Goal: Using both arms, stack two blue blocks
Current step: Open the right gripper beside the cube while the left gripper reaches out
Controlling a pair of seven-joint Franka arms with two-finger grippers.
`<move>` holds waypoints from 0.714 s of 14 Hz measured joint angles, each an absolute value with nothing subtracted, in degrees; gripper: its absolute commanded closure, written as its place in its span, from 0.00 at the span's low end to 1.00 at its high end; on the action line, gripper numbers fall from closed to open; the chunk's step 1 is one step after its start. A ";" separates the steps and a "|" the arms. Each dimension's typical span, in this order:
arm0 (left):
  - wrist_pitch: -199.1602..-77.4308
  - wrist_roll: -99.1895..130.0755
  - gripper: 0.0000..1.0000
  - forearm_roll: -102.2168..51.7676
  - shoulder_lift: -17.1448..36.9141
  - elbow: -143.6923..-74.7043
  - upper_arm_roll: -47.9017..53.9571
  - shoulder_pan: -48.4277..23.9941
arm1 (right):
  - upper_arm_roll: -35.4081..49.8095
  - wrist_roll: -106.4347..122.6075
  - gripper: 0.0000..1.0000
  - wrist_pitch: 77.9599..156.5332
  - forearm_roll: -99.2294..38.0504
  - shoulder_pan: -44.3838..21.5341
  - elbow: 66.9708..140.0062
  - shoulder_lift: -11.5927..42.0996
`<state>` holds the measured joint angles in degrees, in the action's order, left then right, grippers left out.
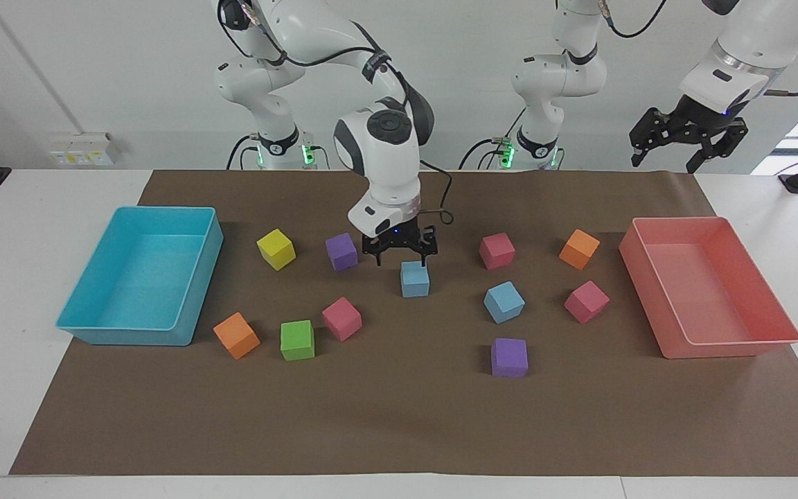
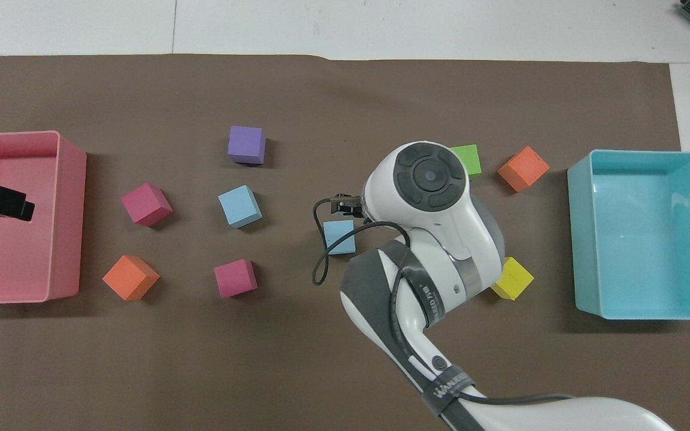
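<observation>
Facing view: right gripper [image 1: 401, 256] spread, well above blue block [image 1: 415, 278]; left gripper [image 1: 683, 138] raised, open-fingered.

In the overhead view the right arm [image 2: 435, 239] hides the purple cube, half-covers the yellow cube [image 2: 516, 281] and green cube [image 2: 469, 157].

We count eleven foam cubes on the brown mat [image 1: 399, 423]: two blue blocks [image 1: 415, 278] [image 1: 503, 301], two purple cubes [image 1: 341, 251] [image 1: 509, 357], three pink cubes [image 1: 497, 250] [image 1: 586, 301] [image 1: 341, 318], two orange cubes [image 1: 579, 249] [image 1: 236, 335], one yellow cube [image 1: 276, 249] and one green cube [image 1: 297, 339]. We see two trays, one turquoise [image 1: 87, 326] and one pink [image 1: 731, 343], and two arms.
</observation>
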<state>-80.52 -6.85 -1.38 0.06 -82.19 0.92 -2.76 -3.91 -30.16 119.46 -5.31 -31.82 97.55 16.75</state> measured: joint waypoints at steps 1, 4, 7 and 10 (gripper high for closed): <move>-81.46 -5.58 0.00 -1.39 0.16 -82.30 1.26 -2.78 | -3.90 -27.78 0.00 119.27 -7.21 -30.83 97.71 16.57; -84.69 -1.70 0.00 -1.39 1.57 -83.24 3.33 -2.85 | -3.90 -19.40 0.00 119.27 -14.22 -28.57 99.29 16.59; -89.24 4.30 0.00 -1.39 4.79 -84.09 6.00 -2.97 | -4.03 -6.03 0.00 119.31 -23.00 -24.89 102.26 16.49; -93.68 10.03 0.00 -1.38 7.61 -85.66 7.94 -3.39 | -4.09 0.06 0.00 119.32 -26.53 -22.00 103.98 16.25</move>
